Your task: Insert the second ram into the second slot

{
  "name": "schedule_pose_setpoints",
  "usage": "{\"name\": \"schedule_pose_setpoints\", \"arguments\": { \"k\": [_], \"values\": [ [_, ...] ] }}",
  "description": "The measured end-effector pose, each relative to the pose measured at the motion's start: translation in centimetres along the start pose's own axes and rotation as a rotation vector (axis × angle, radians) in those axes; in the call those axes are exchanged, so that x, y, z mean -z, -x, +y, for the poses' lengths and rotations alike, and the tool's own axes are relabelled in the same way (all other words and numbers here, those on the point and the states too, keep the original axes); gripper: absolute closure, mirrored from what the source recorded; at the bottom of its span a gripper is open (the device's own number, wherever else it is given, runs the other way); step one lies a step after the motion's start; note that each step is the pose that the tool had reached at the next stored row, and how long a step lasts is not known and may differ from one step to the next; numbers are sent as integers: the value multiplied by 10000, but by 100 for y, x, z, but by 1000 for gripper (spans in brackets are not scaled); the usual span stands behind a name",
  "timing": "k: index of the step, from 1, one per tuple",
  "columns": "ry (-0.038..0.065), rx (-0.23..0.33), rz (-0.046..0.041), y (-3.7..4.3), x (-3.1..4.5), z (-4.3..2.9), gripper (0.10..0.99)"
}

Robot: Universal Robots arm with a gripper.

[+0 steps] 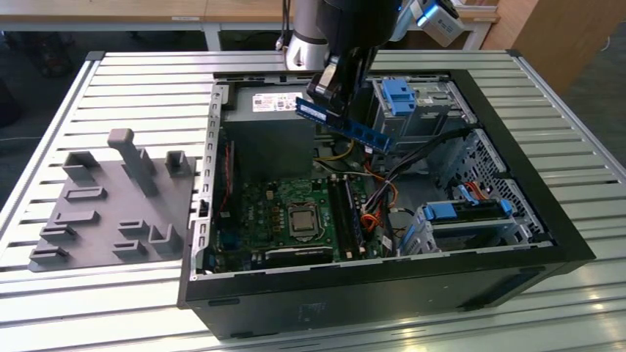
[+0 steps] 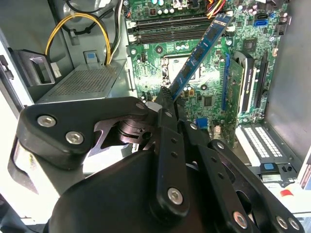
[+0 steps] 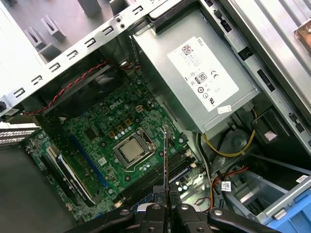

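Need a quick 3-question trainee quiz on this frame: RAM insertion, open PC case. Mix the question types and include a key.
1. True or false: the gripper is shut on the second ram.
2. Pick one. The second ram is: A) fully seated and upright; B) held tilted in the air over the open computer case; C) lying flat outside it.
3. Fill in: the grey fixture tray lies on the exterior view's ____ of the computer case.

Key: 1 true; 2 B; 3 left.
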State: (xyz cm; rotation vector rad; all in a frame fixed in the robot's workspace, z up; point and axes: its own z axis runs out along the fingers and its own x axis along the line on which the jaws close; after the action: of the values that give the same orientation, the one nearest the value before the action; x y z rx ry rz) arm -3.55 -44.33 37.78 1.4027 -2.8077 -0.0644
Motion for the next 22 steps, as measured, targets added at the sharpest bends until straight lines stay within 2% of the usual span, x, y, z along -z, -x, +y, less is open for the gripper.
{"name": "schedule_pose_setpoints", "arguments": {
  "k": [13, 22],
  "values": [
    [-2, -118, -5, 0, 0, 0, 949],
    [-10, -618, -23, 0, 0, 0, 949]
  ]
}}
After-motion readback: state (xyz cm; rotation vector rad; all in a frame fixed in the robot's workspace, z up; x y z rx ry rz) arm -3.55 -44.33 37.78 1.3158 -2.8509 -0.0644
